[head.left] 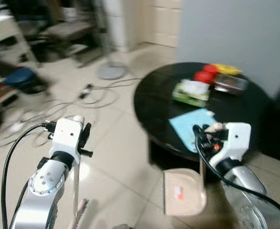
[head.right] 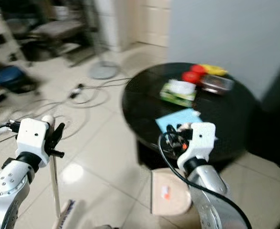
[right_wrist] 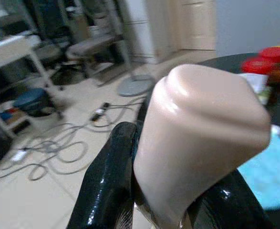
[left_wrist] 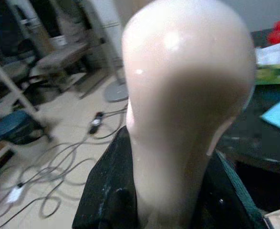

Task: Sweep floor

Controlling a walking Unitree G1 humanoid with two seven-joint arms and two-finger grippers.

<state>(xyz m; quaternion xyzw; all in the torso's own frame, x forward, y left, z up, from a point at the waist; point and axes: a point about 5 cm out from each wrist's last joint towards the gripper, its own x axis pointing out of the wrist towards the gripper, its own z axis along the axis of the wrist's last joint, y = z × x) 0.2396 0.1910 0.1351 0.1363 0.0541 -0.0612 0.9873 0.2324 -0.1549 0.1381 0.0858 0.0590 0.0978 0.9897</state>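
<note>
left end effector (head.left: 80, 125): I've got it clamped on the broom handle (left_wrist: 187, 109), lower left, ready to sweep
right end effector (head.left: 207, 130): gripping the dustpan (head.left: 183, 192) handle, lower right, to catch dirt

Left arm (head.left: 42, 186): silver metal, jointed, with small dark screws set in its rounded segment.
Left wrist block (head.left: 67, 135): white and boxy, a black cable looping out behind.
Right arm (head.left: 242, 191): silver too (blurred).
Right wrist block (head.left: 235, 138): white, with black cable and an orange spot beside it.
Fingers (right_wrist: 106, 191): glossy black.
</note>
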